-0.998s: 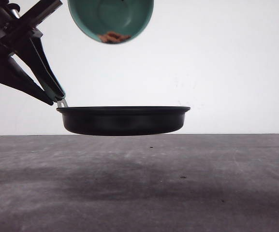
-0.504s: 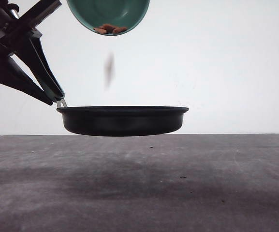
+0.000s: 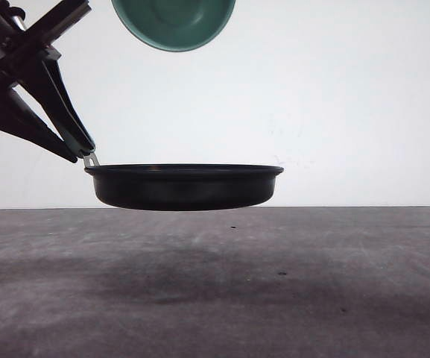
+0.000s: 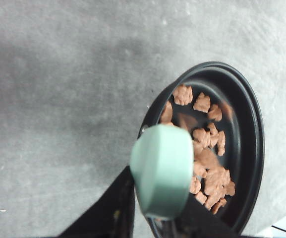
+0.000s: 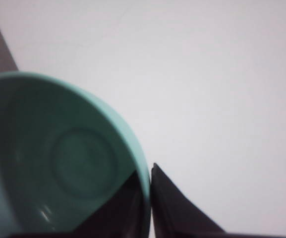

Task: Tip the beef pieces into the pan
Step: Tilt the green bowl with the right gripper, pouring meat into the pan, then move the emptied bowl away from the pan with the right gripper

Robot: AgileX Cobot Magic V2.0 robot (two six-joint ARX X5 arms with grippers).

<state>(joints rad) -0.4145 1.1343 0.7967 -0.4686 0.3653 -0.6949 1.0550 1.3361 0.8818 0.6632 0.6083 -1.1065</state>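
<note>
The left pincer (image 3: 80, 153) clamps the pan (image 3: 185, 186) handle (beef pieces (image 4: 207, 163) inside); the right pincer (image 5: 147, 198) grips the tipped bowl (image 5: 58, 163) rim.

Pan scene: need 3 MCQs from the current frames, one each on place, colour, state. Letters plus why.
1. Where are the beef pieces?
A. in the bowl
B. in the pan
C. on the table

2. What colour is the pan's handle?
A. pale mint green
B. red
C. black

3. What state is the pan in?
A. resting on the table
B. upside down
C. held level above the table

Answers:
1 B: the left wrist view shows the chunks lying inside the black pan, and the teal bowl looks empty inside.
2 A: the rounded handle is pale mint, gripped by the left gripper.
3 C: the front view shows a gap and a shadow between the pan and the table.
</note>
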